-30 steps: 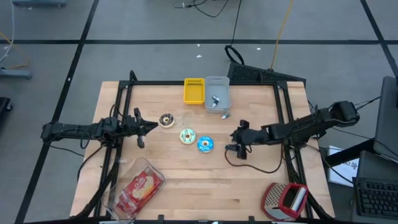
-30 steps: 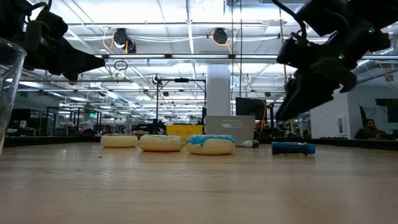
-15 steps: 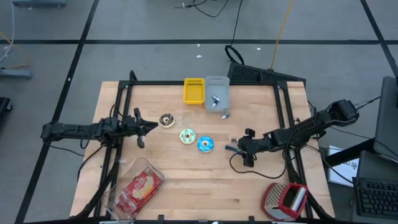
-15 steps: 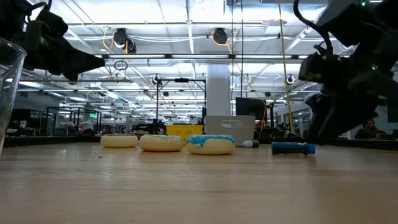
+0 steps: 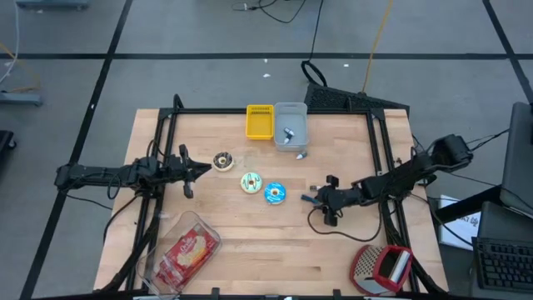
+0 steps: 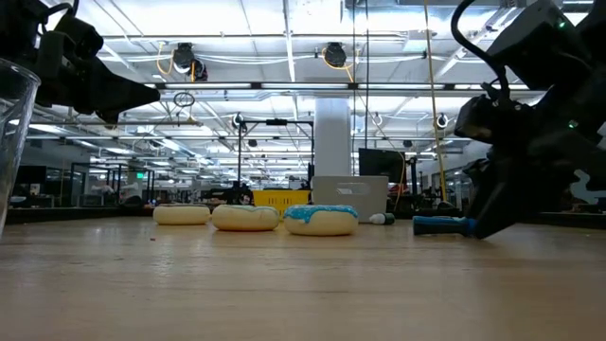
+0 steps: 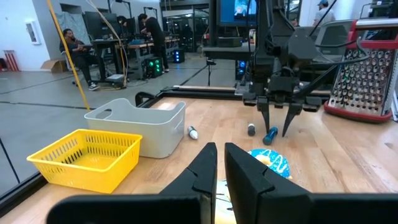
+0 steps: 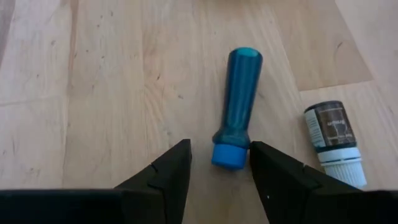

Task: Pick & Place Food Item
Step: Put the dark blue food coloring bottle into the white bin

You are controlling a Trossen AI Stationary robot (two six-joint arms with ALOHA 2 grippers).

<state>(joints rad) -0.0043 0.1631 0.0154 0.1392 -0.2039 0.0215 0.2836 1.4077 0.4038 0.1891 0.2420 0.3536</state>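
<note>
The right tool (image 8: pixel 214 167) has dropped down to the surface (image 5: pixel 350 250) over the last second and now sits right over the blue tube (image 8: pixel 236 106), its two fingers still apart and straddling the capped end, with small gaps showing on both sides in the right wrist view, so nothing is clamped yet. A second ago it was hanging higher and nearer the middle of the surface; since then it's swung over and come low, and the fingers have been narrowing on the way. Just beside the tube lies a small dark bottle (image 8: pixel 331 138) with a white cap, close enough that it could get nudged. Odd bit for the task: the actual food, the three donuts, is untouched, the blue-frosted one (image 5: pixel 275 193) near the tube, the green-sprinkled one (image 5: pixel 251 182) beside it, the brown one (image 5: pixel 222 161) farther along. So my guess is the grab in progress is on the tube, not a donut. The left tool (image 5: pixel 193 171) waits by the brown donut with fingers together, holding nothing.
</note>
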